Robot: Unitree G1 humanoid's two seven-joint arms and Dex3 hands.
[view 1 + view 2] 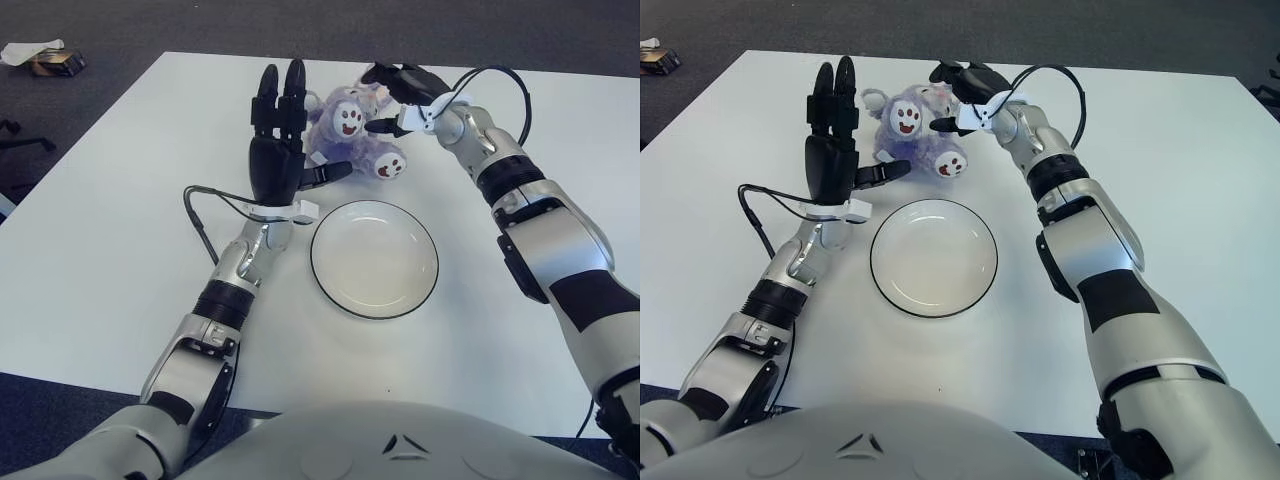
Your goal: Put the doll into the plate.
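A purple plush doll [350,125] with a white face lies on the white table [120,230], just beyond a white plate [374,290] with a dark rim. The plate holds nothing. My left hand [280,130] stands upright at the doll's left side, fingers straight and spread, thumb reaching over the doll's edge. My right hand [395,100] is at the doll's right side by its head, its fingers arched over the ear and its thumb pointing at the white sole of a foot, not closed around it. The doll also shows in the right eye view [908,125].
A black cable [200,215] loops on the table beside my left forearm. Another cable [500,85] arcs over my right wrist. Dark carpet surrounds the table, with a small object [45,58] on the floor at the far left.
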